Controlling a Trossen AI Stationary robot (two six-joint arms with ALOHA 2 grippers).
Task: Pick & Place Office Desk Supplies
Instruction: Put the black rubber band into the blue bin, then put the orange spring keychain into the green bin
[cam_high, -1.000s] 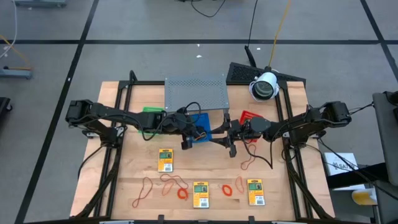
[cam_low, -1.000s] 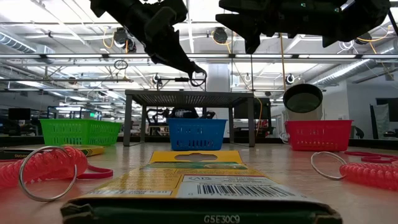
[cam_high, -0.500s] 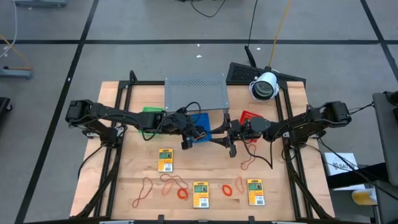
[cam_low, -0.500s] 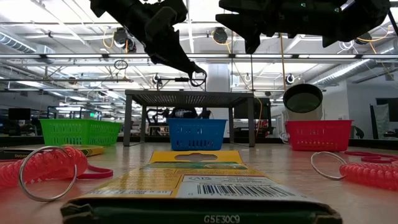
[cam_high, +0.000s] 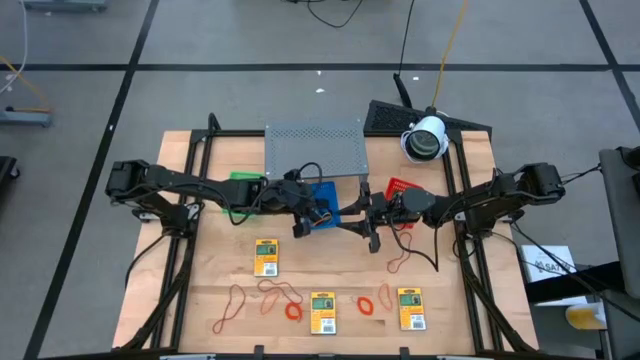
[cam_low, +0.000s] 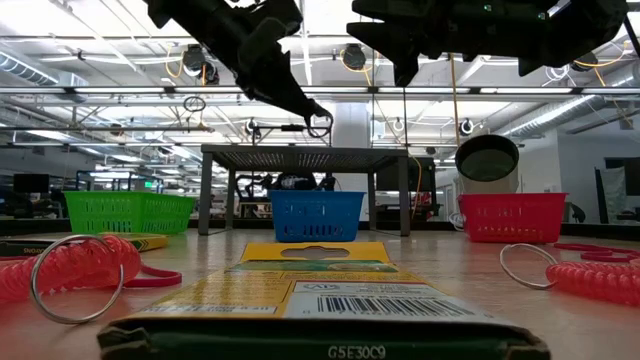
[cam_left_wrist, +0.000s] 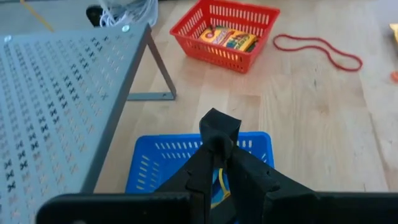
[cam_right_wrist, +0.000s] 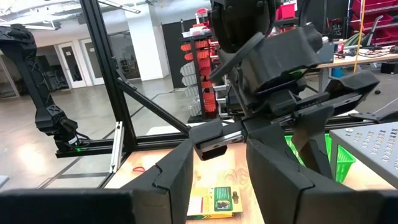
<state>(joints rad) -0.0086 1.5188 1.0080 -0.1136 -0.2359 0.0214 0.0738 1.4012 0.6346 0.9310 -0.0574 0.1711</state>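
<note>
My left gripper (cam_high: 322, 208) hangs over the blue tray (cam_left_wrist: 255, 146), shut on a small thin ring (cam_low: 318, 126), fingers slanting down. My right gripper (cam_right_wrist: 219, 167) stands open and level at mid-table, facing the left arm, with nothing between its fingers. Yellow packets (cam_high: 265, 257) (cam_high: 322, 312) (cam_high: 410, 307) lie flat on the near half of the table. Among them lie orange-red rubber-band loops (cam_high: 228, 307) (cam_high: 398, 262) and coiled orange rings (cam_high: 292, 311) (cam_high: 366, 304). Another packet (cam_left_wrist: 227, 38) lies in the red tray (cam_left_wrist: 249, 15). My left gripper pinches the small ring between the free ends of its two fingers (cam_low: 305, 108), which slant down from above. The ring's loop (cam_low: 318, 128) sticks out past the fingertips, lifted clear above the blue tray. In the left wrist view the fingertips hide only part of the ring.
The grey perforated shelf (cam_high: 313, 148) stands at the back, over the far side of the blue tray. The green tray (cam_high: 243, 180) sits left of it, the red tray (cam_high: 400, 187) right. A white round device (cam_high: 425, 137) stands at the back right.
</note>
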